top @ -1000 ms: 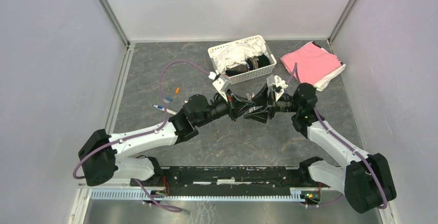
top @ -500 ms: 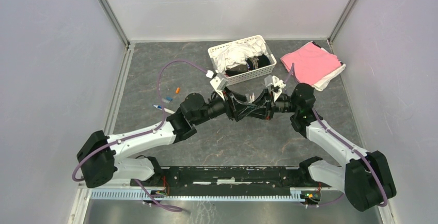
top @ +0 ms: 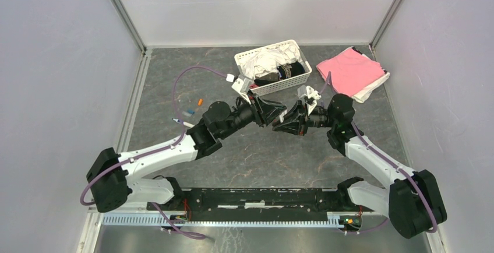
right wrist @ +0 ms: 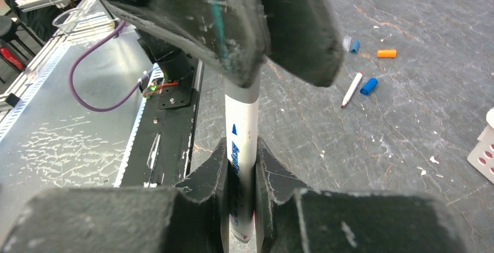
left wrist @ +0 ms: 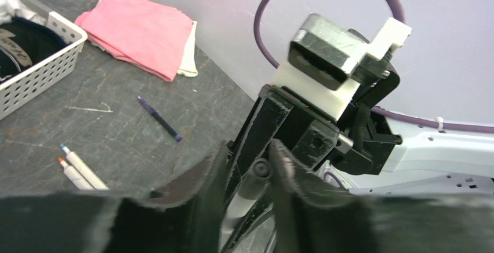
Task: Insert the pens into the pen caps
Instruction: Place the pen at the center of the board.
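- Grey veined table (top: pixel 175 78), boxed in by white walls (top: pixel 250 8), seen from above. The left arm (top: pixel 163 151) and right arm (top: pixel 373 160) reach in from the near edge and meet nose to nose at mid-table. What passes between them is hidden from this view.
- Behind the meeting point sits a white basket (top: pixel 288 81) holding cloth and a dark thing. A pink cloth (top: pixel 349 71) lies to its right.
- Left of the left arm lie an orange cap (top: pixel 200 102), blue caps (top: pixel 189 113) and a loose pen (top: pixel 179 122). One end of the loose pen is covered by the arm.
- Left wrist view: the left jaws stand apart, with the pen (left wrist: pixel 242 206) in the gap between them. The right jaws and their camera block fill the view just beyond.
- On the table past them lie two white pens (left wrist: pixel 84 168) side by side, one blue-tipped and one orange-tipped. A dark pen (left wrist: pixel 158 118) lies alone, nearer the pink cloth. The basket's corner shows at the left edge.
- Right wrist view: the right jaws are clamped on the pen's white barrel, which stands up out of them. Its upper end passes behind the left jaws' fingers (right wrist: pixel 192 14), which straddle it. Whether that end carries a cap cannot be told.
- Beyond, the orange cap, two blue caps and the loose pen lie on the table, the loose pen just beside one blue cap.
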You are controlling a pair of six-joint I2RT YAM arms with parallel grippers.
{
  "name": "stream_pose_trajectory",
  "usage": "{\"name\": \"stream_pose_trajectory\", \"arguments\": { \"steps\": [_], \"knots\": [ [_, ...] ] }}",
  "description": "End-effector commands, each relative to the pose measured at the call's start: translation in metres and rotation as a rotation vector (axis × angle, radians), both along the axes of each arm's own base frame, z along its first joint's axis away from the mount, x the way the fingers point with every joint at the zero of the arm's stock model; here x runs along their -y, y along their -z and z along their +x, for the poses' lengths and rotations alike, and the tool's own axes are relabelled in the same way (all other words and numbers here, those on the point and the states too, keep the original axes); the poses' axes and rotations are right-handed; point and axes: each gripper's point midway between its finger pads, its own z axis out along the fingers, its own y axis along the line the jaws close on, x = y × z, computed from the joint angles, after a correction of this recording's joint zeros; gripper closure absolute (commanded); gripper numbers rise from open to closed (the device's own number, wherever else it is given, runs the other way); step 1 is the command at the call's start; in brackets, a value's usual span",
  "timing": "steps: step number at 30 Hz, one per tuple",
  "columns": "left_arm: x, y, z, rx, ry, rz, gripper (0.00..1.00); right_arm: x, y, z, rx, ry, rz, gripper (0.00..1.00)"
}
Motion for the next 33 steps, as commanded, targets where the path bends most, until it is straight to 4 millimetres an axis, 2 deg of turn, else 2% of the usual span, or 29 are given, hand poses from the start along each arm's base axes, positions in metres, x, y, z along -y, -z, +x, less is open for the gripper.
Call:
{"name": "stream_pose_trajectory", "arguments": {
  "steps": [1,3,4,8,11,13,16,18,21,23,24,26,29,31,33],
  "knots": [
    [0.007,-0.016,0.005,0.002,-0.003,-0.027,0.76,-0.001,-0.001,0.006,0.02,0.015,-0.004,1.0],
    [0.007,-0.014,0.003,0.007,0.008,-0.016,0.95,-0.001,-0.001,0.008,0.012,0.029,-0.007,1.0],
    [0.007,-0.012,0.002,0.009,0.01,-0.008,0.97,-0.002,0.0,0.009,0.007,0.037,-0.01,1.0],
    [0.013,0.005,-0.005,0.024,0.025,0.063,0.98,-0.001,-0.005,0.013,-0.031,0.074,0.009,1.0],
    [0.028,0.027,-0.017,0.011,0.066,0.114,0.98,-0.001,-0.009,0.013,-0.043,0.079,0.03,1.0],
    [0.038,0.041,-0.027,-0.001,0.093,0.137,0.98,0.002,-0.005,0.018,-0.03,0.096,0.007,1.0],
    [0.031,0.048,-0.02,-0.031,0.025,0.13,0.97,0.006,0.003,0.025,0.006,0.127,-0.029,1.0],
    [0.017,0.04,-0.007,-0.028,-0.058,0.131,0.84,0.007,0.008,0.029,0.038,0.135,-0.056,1.0],
    [-0.011,0.012,0.021,-0.022,-0.17,0.104,0.38,0.01,0.02,0.034,0.103,0.138,-0.111,1.0],
    [-0.019,-0.006,0.032,-0.02,-0.179,0.093,0.16,0.014,0.027,0.04,0.144,0.152,-0.152,1.0],
    [-0.024,-0.013,0.04,-0.024,-0.186,0.102,0.1,0.018,0.029,0.046,0.162,0.171,-0.17,1.0],
    [-0.035,-0.023,0.056,-0.035,-0.202,0.139,0.06,0.031,0.034,0.061,0.185,0.228,-0.211,1.0],
    [-0.05,-0.041,0.065,-0.018,-0.224,0.213,0.03,0.057,0.044,0.086,0.172,0.343,-0.265,1.0],
    [-0.069,-0.053,0.071,0.021,-0.271,0.29,0.0,0.08,0.053,0.108,0.171,0.466,-0.332,1.0],
    [-0.088,-0.051,0.073,0.053,-0.312,0.382,0.0,0.106,0.067,0.131,0.148,0.614,-0.413,0.97]
  ]
}}
